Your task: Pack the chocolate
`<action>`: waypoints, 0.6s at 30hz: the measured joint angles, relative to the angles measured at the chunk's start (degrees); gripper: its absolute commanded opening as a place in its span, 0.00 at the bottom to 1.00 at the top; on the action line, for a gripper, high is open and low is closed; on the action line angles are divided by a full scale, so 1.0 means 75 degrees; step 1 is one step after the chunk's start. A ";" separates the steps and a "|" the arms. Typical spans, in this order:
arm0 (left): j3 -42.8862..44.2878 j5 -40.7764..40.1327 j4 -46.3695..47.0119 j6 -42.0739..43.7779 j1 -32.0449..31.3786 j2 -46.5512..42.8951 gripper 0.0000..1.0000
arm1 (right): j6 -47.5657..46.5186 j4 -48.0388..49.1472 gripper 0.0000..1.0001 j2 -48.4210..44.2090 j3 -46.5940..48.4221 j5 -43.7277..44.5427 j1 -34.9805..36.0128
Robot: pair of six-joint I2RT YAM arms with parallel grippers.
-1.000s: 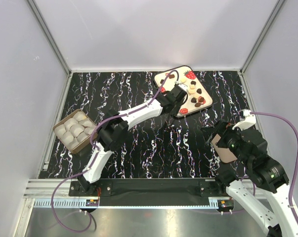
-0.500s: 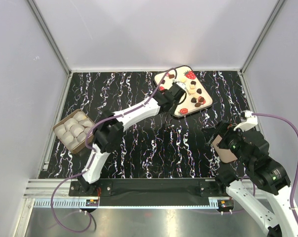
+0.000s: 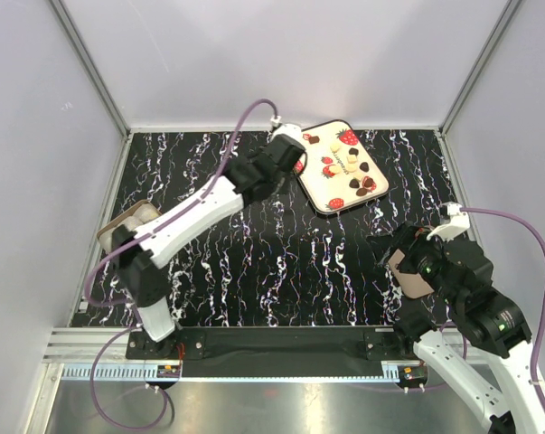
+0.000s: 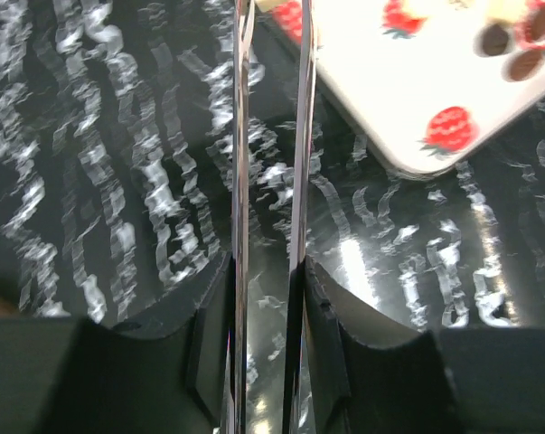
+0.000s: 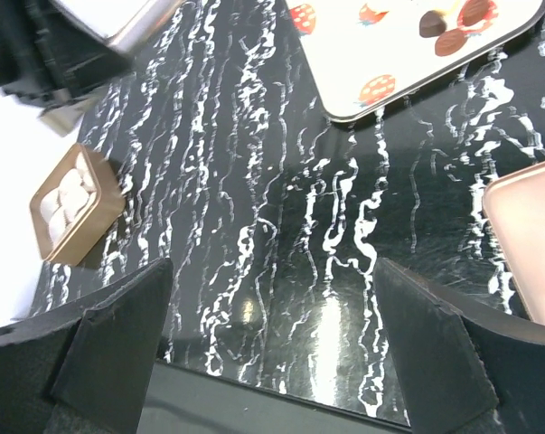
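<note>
The chocolate (image 3: 352,155) lies as dark and white pieces on a cream tray (image 3: 319,183) printed with strawberries, at the back of the table. In the left wrist view two dark pieces (image 4: 495,38) sit on the tray (image 4: 417,90). My left gripper (image 3: 295,155) hangs at the tray's left edge. Its thin metal fingers (image 4: 240,181) stand close together with a narrow gap, and their tips run off the top of that view, so nothing held shows. My right gripper (image 5: 272,271) is open and empty above bare table.
A brown box (image 3: 132,217) with white cups (image 5: 69,201) sits at the left, partly under my left arm. A flat brown lid (image 3: 412,276) lies beside my right gripper (image 3: 385,246). The black marbled table is walled at the back and both sides.
My left arm has risen off the middle of the tray and swung left to its edge, its elbow now over the box. Its fingers have narrowed. The right arm has not moved.
</note>
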 measured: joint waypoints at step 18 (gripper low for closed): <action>-0.4523 -0.0691 -0.2078 -0.1274 0.4902 -0.5983 0.35 | 0.0009 0.0670 1.00 0.0000 -0.0478 -0.0973 0.0000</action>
